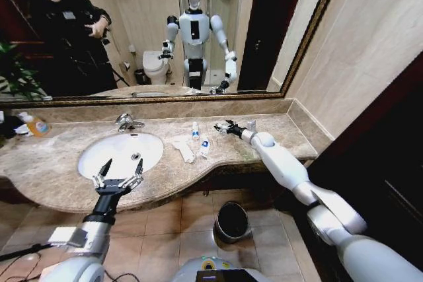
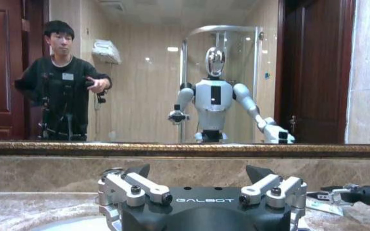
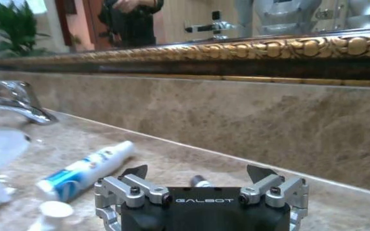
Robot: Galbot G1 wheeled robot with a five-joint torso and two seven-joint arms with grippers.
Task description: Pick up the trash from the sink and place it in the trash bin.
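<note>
The white oval sink (image 1: 106, 156) shows its chrome drain and nothing else inside. My left gripper (image 1: 119, 172) hovers open over the sink's front rim, its fingers (image 2: 137, 185) spread. The trash lies on the marble to the right of the sink: crumpled white paper (image 1: 183, 146) and two tiny blue-labelled bottles (image 1: 195, 130) (image 1: 205, 146). My right gripper (image 1: 225, 127) moves low over the counter just right of them, open. From the right wrist, one bottle (image 3: 85, 171) lies ahead of the gripper (image 3: 198, 169), and a small dark piece (image 3: 201, 182) lies between the fingers. The black trash bin (image 1: 231, 221) stands on the floor below.
A chrome faucet (image 1: 127, 122) stands behind the sink. An orange bottle (image 1: 36, 125) sits at the far left of the counter. A gold-framed mirror lines the back wall. The counter's curved front edge overhangs the tiled floor.
</note>
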